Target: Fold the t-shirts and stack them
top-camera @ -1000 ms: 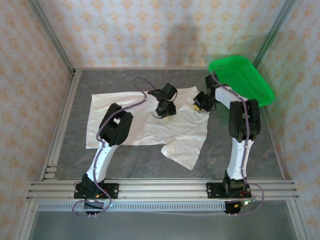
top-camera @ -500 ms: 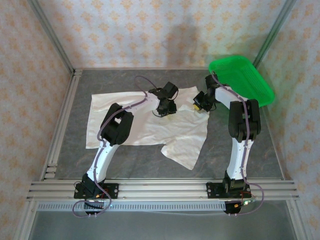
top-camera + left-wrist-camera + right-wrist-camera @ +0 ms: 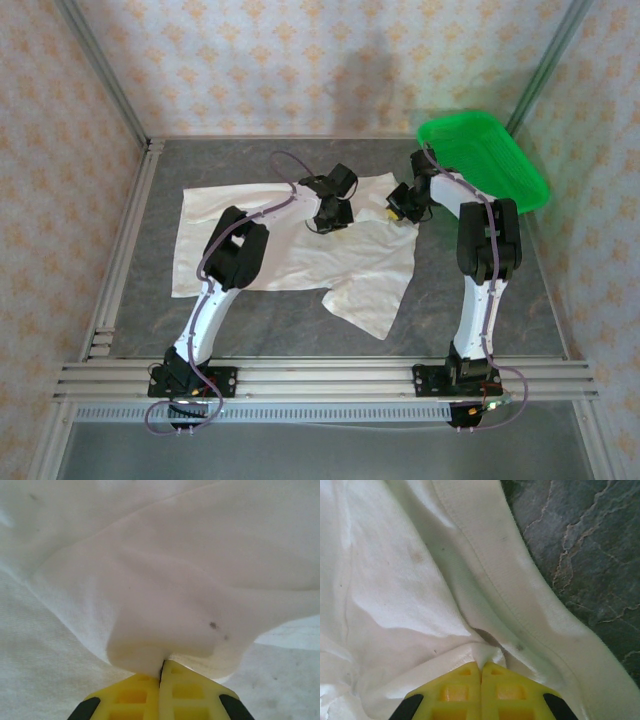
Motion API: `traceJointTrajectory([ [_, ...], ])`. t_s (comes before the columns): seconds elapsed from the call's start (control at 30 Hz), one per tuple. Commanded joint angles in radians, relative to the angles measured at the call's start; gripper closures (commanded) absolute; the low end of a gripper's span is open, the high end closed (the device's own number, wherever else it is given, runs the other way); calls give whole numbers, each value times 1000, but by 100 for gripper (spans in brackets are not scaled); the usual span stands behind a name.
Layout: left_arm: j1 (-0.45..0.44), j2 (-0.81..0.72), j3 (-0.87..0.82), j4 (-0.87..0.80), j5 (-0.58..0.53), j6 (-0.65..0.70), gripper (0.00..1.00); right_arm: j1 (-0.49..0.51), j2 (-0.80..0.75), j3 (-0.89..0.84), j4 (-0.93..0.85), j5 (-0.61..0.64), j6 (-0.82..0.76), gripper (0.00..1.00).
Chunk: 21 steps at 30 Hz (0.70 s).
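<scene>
A white t-shirt (image 3: 290, 245) lies spread across the grey table, one sleeve hanging toward the near edge. My left gripper (image 3: 331, 217) sits on the shirt's upper middle, shut on a pinched fold of the white cloth (image 3: 165, 645) between its yellow fingers (image 3: 135, 695). Further right, my right gripper (image 3: 398, 212) rests at the shirt's top right corner. It is shut on a small peak of cloth (image 3: 485, 655) beside the hemmed edge (image 3: 485, 545).
A green plastic basket (image 3: 482, 160) stands at the back right, just behind the right arm. Metal frame rails run along the left side (image 3: 125, 240) and the near edge. Bare grey table (image 3: 580, 535) shows beyond the shirt's hem.
The left gripper has closed onto the fold of cloth. Neither arm has shifted noticeably and the shirt lies as before.
</scene>
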Motion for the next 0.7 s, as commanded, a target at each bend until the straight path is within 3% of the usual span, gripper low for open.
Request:
traceJointTrajectory([
  [0.0,-6,-18,32,-64,-59,19,100,-6,-9,-12,9,-9,-7,100],
  [0.67,14,-210,-162,12,-30,37,100,-6,-114,-37,-83,-15,-79,100],
])
